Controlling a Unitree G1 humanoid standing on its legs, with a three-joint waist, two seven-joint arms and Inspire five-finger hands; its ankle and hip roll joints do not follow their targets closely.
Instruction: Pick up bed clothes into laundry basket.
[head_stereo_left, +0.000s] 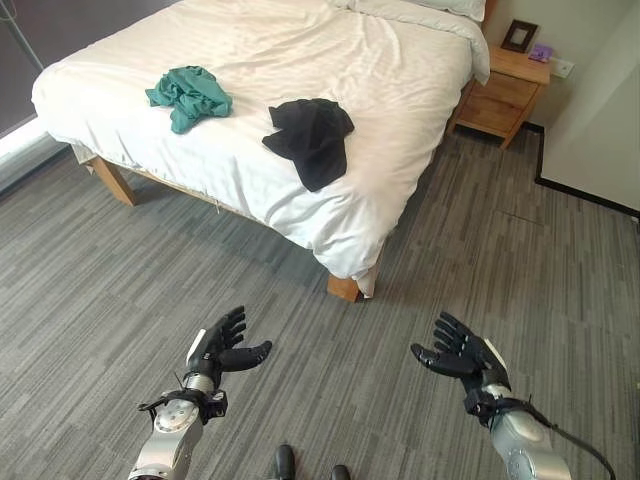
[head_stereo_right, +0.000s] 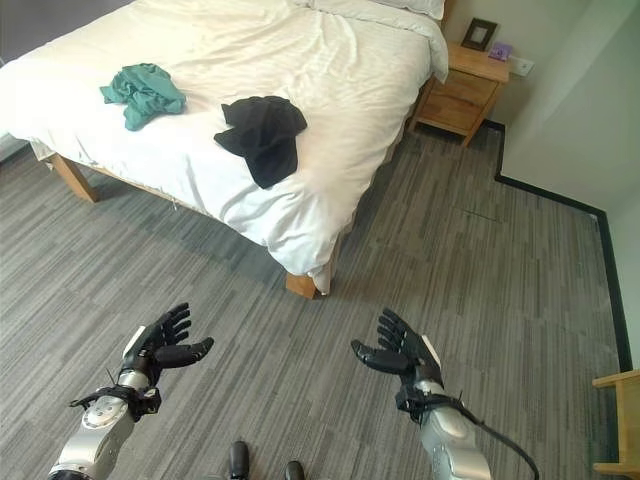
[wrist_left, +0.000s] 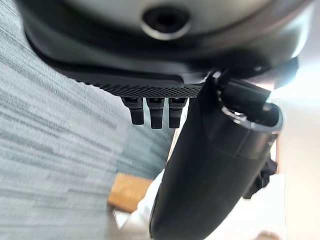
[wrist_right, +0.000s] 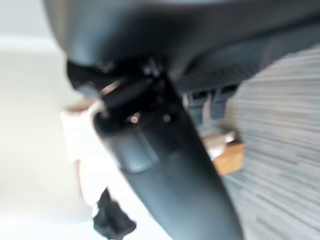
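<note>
1. Green garment (head_stereo_left: 188, 96) bunched on the bed (head_stereo_left: 300, 60), near its left edge.
2. Black garment (head_stereo_left: 312, 137) crumpled beside it, close to the bed's foot edge.
3. Left hand (head_stereo_left: 218, 348) and right hand (head_stereo_left: 462, 355) low over the carpet (head_stereo_left: 90, 290), fingers spread wide, holding nothing.
4. Both hands well apart from the garments, short of the bed's foot corner.
5. Nightstand (head_stereo_left: 505, 92) by the bed's far right corner.
</note>
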